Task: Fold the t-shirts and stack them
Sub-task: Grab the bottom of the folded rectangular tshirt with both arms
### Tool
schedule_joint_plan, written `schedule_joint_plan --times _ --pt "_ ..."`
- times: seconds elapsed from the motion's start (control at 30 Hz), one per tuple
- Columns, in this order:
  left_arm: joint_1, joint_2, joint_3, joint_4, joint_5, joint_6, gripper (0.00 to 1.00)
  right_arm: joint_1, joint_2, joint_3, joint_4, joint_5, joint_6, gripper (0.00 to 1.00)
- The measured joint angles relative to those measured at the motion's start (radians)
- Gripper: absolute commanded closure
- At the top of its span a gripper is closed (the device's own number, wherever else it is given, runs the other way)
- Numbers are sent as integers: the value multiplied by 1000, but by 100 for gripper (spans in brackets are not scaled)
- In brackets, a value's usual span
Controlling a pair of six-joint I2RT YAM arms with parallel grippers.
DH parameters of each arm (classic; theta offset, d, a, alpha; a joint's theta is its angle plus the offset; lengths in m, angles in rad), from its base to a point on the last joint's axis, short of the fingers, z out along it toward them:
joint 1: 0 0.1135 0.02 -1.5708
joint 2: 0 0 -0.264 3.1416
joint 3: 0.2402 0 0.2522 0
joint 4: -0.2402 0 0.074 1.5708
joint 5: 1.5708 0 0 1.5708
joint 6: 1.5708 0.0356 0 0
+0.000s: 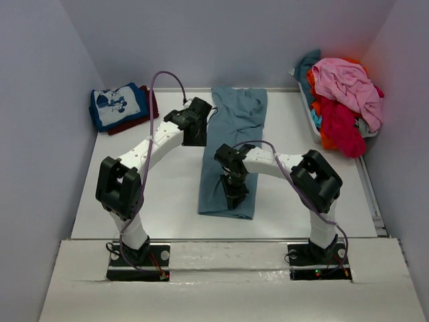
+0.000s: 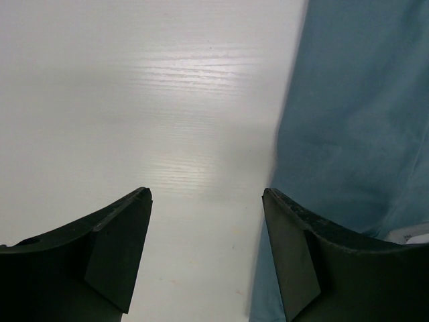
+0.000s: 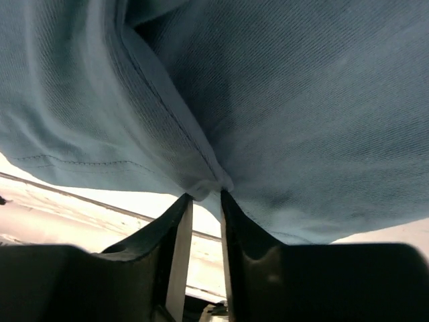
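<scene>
Slate-blue tee point(image 1: 231, 141) mid-fold: right pinching, left spread.

The tee lies as a long narrow strip down the table point(image 1: 167, 181). My right gripper point(image 3: 206, 194) is pressed together on a bunched ridge of cloth at the tee's near end, probably to carry that end up toward the collar. My left gripper point(image 2: 206, 194), spread and empty, hovers over bare table just beside the tee's left edge, likely placed to pin or take that side. Far left of the tee, the cartoon-print tee point(image 1: 117, 104) sits folded on a dark red tee point(image 1: 151, 107). Far right, the unfolded pile point(image 1: 345, 100) fills its bin point(image 1: 310, 117).
</scene>
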Motion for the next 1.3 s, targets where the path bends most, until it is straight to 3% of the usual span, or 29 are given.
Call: schedule_joint_plan --times 0.03,0.13,0.7,0.93,1.07,1.3 --pt "0 -2 -6 0 0 0 20 1 0 -2 -1 0 0 80" --pt "0 -5 -13 0 0 0 20 5 0 -2 0 1 4 85" --pt "0 -12 -27 7 3 5 20 66 -73 3 -51 37 20 93" --pt "0 -13 -45 17 10 8 20 75 -143 4 -84 62 40 80" --pt "0 -13 -56 27 14 11 20 75 -121 4 -85 69 42 56" --pt "0 -16 -72 32 22 15 20 75 -21 10 -77 78 25 50"
